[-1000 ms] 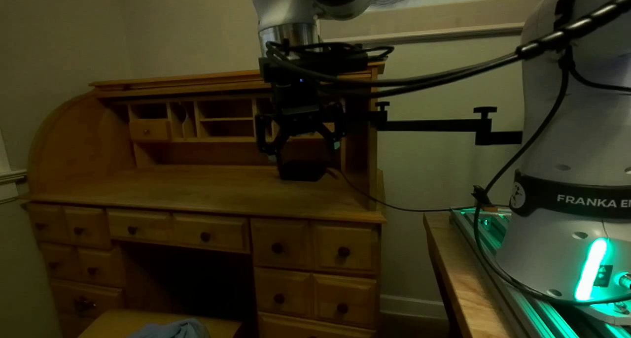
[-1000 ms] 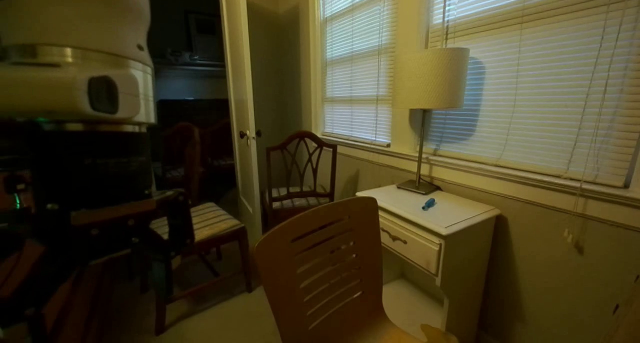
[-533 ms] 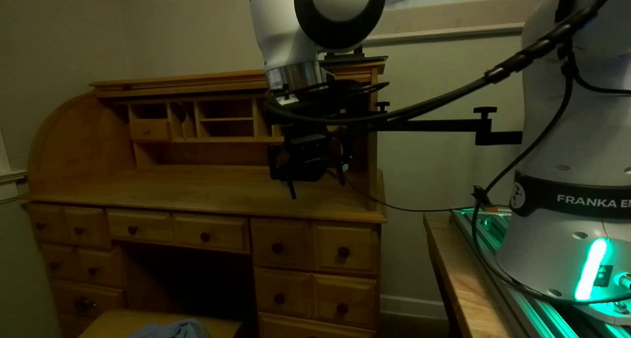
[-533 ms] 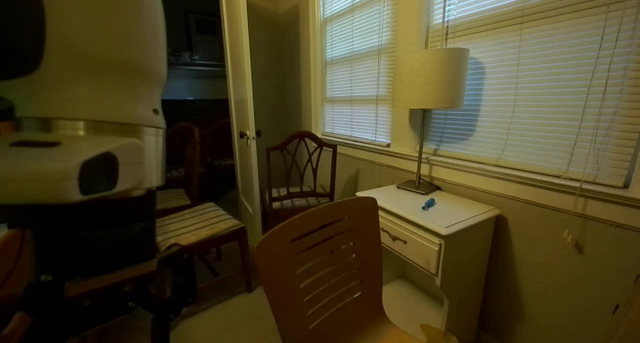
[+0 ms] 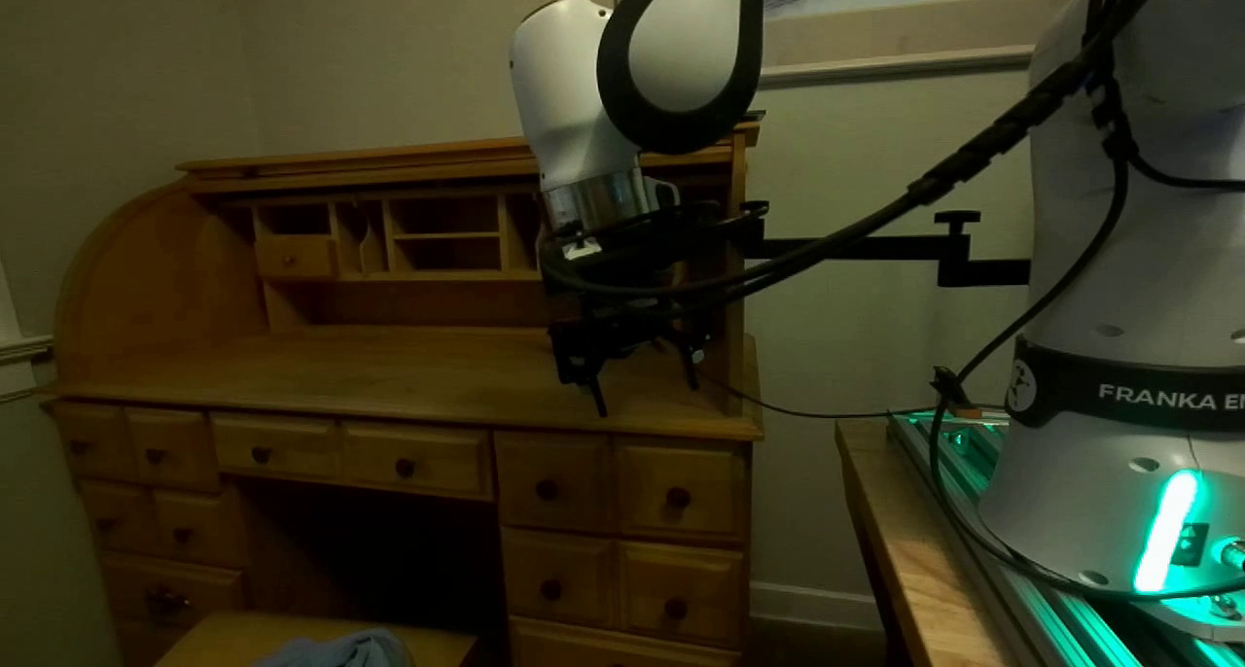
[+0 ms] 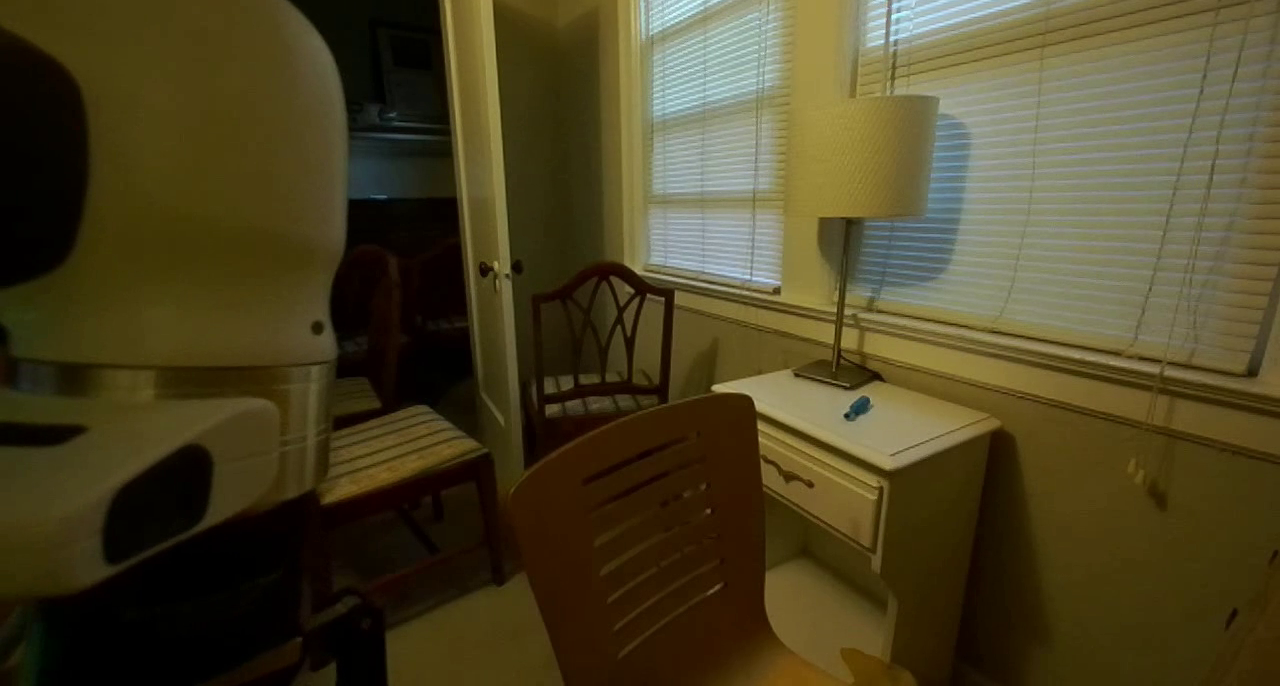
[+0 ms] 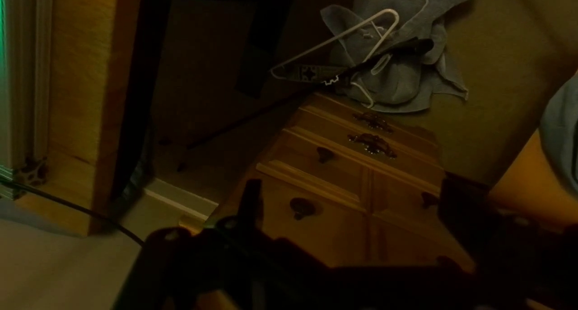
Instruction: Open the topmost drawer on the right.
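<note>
The topmost right drawer (image 5: 615, 465) of the wooden desk is shut, with two dark round knobs: the left knob (image 5: 547, 490) and right knob (image 5: 678, 497). My gripper (image 5: 647, 397) is open and empty, tilted downward, above the desk's right front edge and above this drawer in that exterior view. In the wrist view the gripper (image 7: 350, 183) has its fingers wide apart. One knob (image 7: 302, 207) of the drawer shows between them, apart from both fingers; the other knob (image 7: 448, 260) is partly hidden by the gripper. In an exterior view mostly the white arm shows.
A seat with blue-grey cloth (image 5: 340, 650) stands before the desk. The robot's table (image 5: 934, 531) is right of it, and a black bracket (image 5: 846, 248) reaches toward the desk. Cloth (image 7: 406, 84) and a white hanger (image 7: 334, 39) lie beyond the drawers. A wooden chair (image 6: 640, 506) stands nearby.
The arm and gripper have moved down and slightly right in an exterior view, toward the desk's front edge, and the gripper has tilted. It stays open. The drawer has not moved.
</note>
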